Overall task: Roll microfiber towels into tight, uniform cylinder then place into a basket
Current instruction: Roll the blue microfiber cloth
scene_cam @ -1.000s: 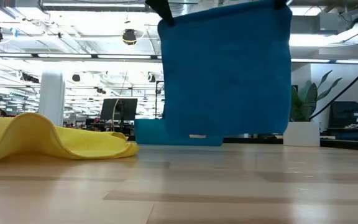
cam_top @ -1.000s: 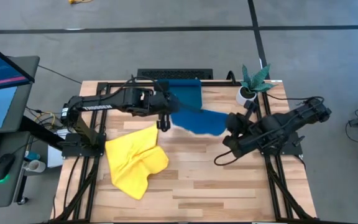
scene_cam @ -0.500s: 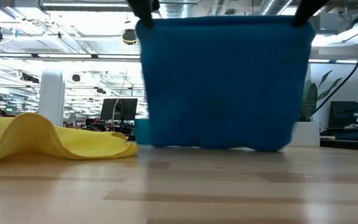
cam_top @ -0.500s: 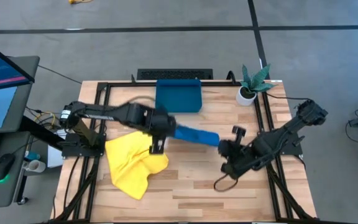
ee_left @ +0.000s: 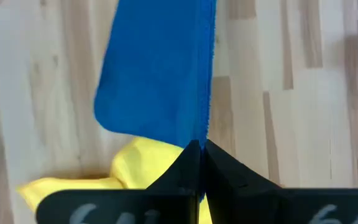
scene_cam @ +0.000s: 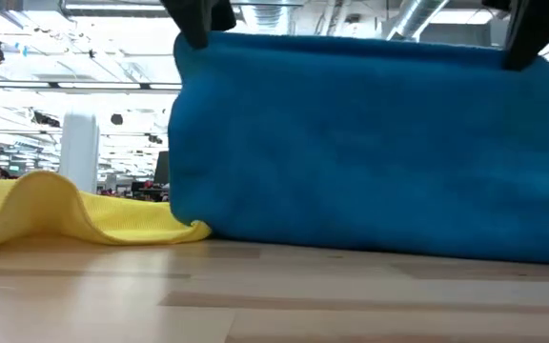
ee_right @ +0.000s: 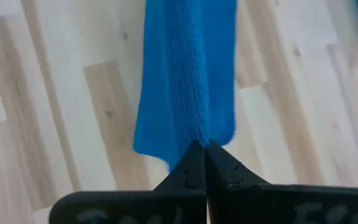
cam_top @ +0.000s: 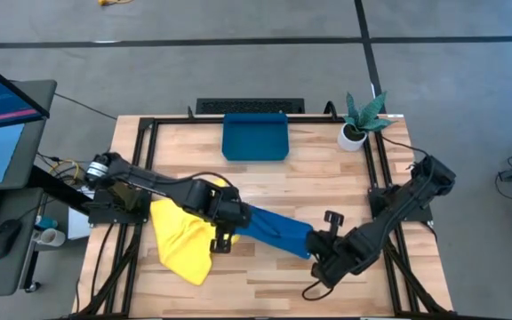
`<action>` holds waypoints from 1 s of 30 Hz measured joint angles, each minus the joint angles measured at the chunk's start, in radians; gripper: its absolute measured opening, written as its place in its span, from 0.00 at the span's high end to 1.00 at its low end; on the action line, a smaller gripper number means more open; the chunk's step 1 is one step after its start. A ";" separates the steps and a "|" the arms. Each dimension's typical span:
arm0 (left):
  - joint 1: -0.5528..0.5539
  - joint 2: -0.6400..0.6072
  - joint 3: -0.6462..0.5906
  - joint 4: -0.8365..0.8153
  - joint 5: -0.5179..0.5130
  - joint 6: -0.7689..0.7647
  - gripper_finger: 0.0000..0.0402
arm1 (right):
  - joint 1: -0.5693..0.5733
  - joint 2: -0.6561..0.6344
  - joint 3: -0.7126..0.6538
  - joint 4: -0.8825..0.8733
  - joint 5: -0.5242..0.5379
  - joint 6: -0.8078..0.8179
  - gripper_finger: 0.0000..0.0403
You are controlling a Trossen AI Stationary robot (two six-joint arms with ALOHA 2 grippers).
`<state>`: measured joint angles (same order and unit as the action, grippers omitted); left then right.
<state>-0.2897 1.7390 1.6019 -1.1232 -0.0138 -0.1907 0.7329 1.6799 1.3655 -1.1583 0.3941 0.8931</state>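
Taking the high view as a clock face centred on the counter [cam_top: 327,191], the yellow towel [cam_top: 183,240] lies rumpled at about 8 o'clock, flat on the wood. Just beside it toward the centre, the left gripper [cam_top: 223,233] has its fingers [ee_left: 185,163] pinched tight on one top corner of the blue towel [cam_top: 274,229]; in the left wrist view the cloth's edge runs straight out from between the closed tips, with the yellow towel showing past them. The blue towel is stretched as a band from there toward 5 o'clock, where the right gripper [cam_top: 320,252] has its fingers [ee_right: 194,163] clamped on the other top corner. In the low view the blue towel [scene_cam: 370,152] hangs as a broad sheet between the two grips, its bottom edge at or just above the counter, overlapping the end of the yellow towel [scene_cam: 74,210]. The basket [cam_top: 255,138] sits at 12 o'clock, well apart from both towels, with a small potted plant [cam_top: 360,120] at about 1 o'clock.
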 joint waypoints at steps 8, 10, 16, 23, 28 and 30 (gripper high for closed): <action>0.054 0.000 -0.103 0.039 -0.117 0.012 1.00 | -0.024 0.062 0.001 0.039 0.001 0.003 0.98; 0.077 0.001 -0.131 0.071 -0.116 0.013 1.00 | -0.031 0.076 -0.002 0.033 0.001 0.002 0.98; 0.125 0.000 -0.217 0.168 -0.045 0.029 1.00 | -0.062 0.144 0.000 0.034 -0.004 0.022 0.98; 0.140 0.000 -0.273 0.243 -0.059 0.041 1.00 | -0.093 0.221 -0.002 0.023 -0.015 0.024 0.98; 0.159 0.000 -0.277 0.269 -0.070 0.054 1.00 | -0.112 0.239 -0.001 0.021 -0.056 0.027 0.98; 0.162 0.000 -0.277 0.265 -0.044 0.052 1.00 | -0.112 0.232 -0.002 0.016 -0.060 0.029 0.98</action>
<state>-0.1276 1.7393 1.3247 -0.8581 -0.0582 -0.1386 0.6212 1.9117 1.3640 -1.1423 0.3344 0.9217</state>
